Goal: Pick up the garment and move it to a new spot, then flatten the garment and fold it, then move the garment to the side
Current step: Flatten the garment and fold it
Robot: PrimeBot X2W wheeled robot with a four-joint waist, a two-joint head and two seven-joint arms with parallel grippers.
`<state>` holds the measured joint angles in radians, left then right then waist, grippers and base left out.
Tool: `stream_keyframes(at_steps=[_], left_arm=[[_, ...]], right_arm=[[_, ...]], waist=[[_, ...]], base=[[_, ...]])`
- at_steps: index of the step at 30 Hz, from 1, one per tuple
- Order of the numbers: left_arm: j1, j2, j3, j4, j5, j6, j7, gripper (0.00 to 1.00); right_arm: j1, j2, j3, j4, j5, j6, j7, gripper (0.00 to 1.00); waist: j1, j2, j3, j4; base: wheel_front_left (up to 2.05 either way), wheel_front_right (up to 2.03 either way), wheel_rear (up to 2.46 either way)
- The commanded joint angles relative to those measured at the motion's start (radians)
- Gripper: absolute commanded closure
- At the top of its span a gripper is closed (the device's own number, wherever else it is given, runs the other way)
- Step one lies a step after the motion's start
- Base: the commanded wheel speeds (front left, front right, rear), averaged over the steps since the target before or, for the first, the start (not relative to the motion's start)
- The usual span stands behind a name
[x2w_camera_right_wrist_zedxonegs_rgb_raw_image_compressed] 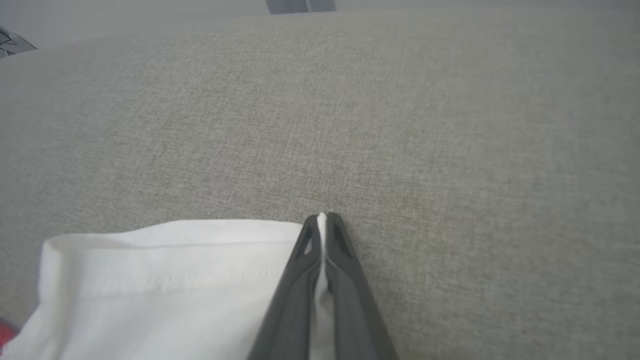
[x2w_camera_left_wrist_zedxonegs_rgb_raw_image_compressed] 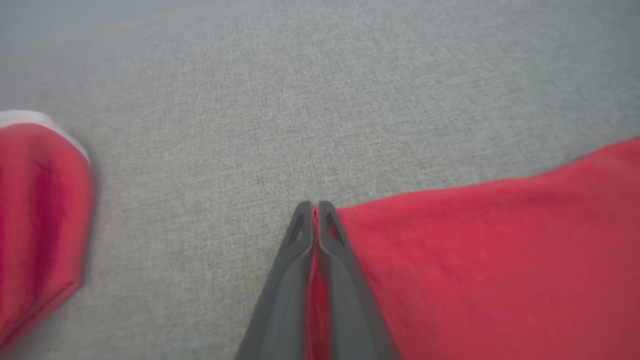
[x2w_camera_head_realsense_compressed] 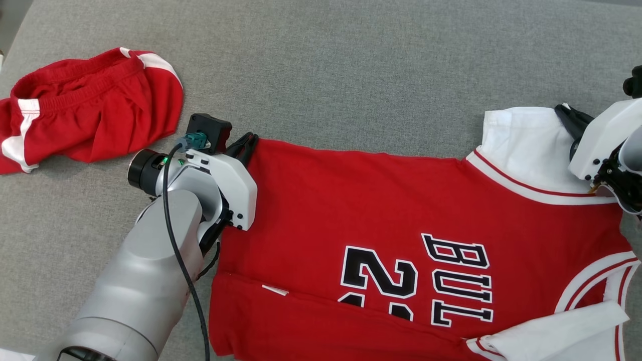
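The garment point(x2w_camera_head_realsense_compressed: 381, 200) is a red jersey with white sleeves and black lettering, spread on the grey cloth surface. My left gripper point(x2w_camera_head_realsense_compressed: 249, 141) is shut on its far left red corner; in the left wrist view red cloth point(x2w_camera_left_wrist_zedxonegs_rgb_raw_image_compressed: 475, 260) is pinched between the dark fingers point(x2w_camera_left_wrist_zedxonegs_rgb_raw_image_compressed: 332, 250) of that gripper point(x2w_camera_left_wrist_zedxonegs_rgb_raw_image_compressed: 315, 206). My right gripper point(x2w_camera_head_realsense_compressed: 566, 111) is shut on the far edge of the white sleeve point(x2w_camera_head_realsense_compressed: 526, 145); the right wrist view shows white fabric point(x2w_camera_right_wrist_zedxonegs_rgb_raw_image_compressed: 165, 280) clamped in the gripper point(x2w_camera_right_wrist_zedxonegs_rgb_raw_image_compressed: 322, 217).
Red shorts with white trim point(x2w_camera_head_realsense_compressed: 85, 108) lie crumpled at the far left, also seen in the left wrist view as a red shape point(x2w_camera_left_wrist_zedxonegs_rgb_raw_image_compressed: 40, 220). The grey surface point(x2w_camera_head_realsense_compressed: 351, 65) stretches beyond the jersey.
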<state>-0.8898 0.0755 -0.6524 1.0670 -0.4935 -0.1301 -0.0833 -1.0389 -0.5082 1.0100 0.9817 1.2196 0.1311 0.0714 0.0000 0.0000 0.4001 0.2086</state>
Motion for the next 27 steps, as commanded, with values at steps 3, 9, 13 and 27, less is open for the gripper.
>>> stream_keyframes(at_steps=[3,9,13,27], left_arm=[[-0.009,0.007,-0.012,0.002,-0.022,0.0,-0.018,1.0],[-0.001,0.013,-0.027,0.007,-0.048,-0.001,-0.059,1.0],[0.011,0.014,-0.038,0.014,-0.063,-0.001,-0.083,1.0],[0.102,0.056,-0.086,-0.01,-0.139,-0.001,-0.11,1.0]], right_arm=[[0.019,-0.002,0.019,0.008,0.017,-0.001,-0.006,1.0],[0.036,0.0,0.024,0.002,0.041,0.0,-0.065,1.0],[0.051,-0.005,0.036,-0.005,0.044,0.0,-0.124,1.0],[0.159,-0.016,0.09,-0.081,0.07,0.0,-0.269,1.0]], waist=[[0.0,0.0,-0.007,0.0],[0.0,0.0,-0.035,0.002],[0.0,0.0,-0.06,-0.001],[0.0,0.0,-0.2,-0.041]], base=[[0.0,0.0,0.0],[0.0,0.0,0.0],[0.0,0.0,0.0],[0.0,0.0,0.0]])
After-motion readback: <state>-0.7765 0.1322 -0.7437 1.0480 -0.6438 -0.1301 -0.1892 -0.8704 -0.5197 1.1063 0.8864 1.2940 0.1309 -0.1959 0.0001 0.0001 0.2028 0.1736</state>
